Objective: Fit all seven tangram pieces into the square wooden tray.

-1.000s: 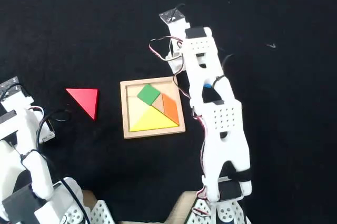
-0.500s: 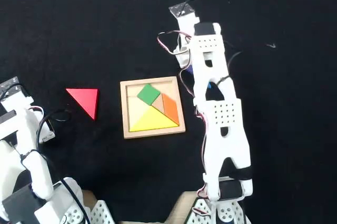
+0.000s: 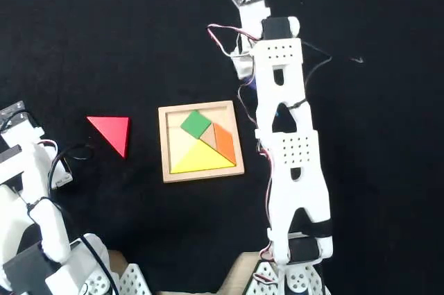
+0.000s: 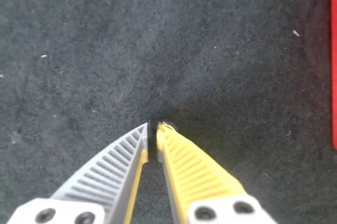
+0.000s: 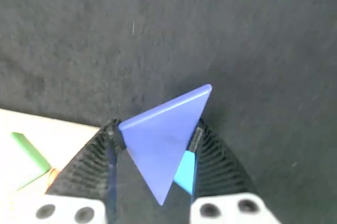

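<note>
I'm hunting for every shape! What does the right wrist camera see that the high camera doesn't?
The right wrist view gives you the blue triangle, pinched in the right claw. The high view gives you the red triangle lying beside the tray, and the yellow triangle inside it. Both views share the wooden tray and the green piece sitting in it.

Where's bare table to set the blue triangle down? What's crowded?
Widest bare cloth: right of the right arm. Also the far stretch beyond the red triangle and tray, and the narrow strip between those two. Crowded: the tray's right edge, close under that arm; the near-left corner by the left arm.
</note>
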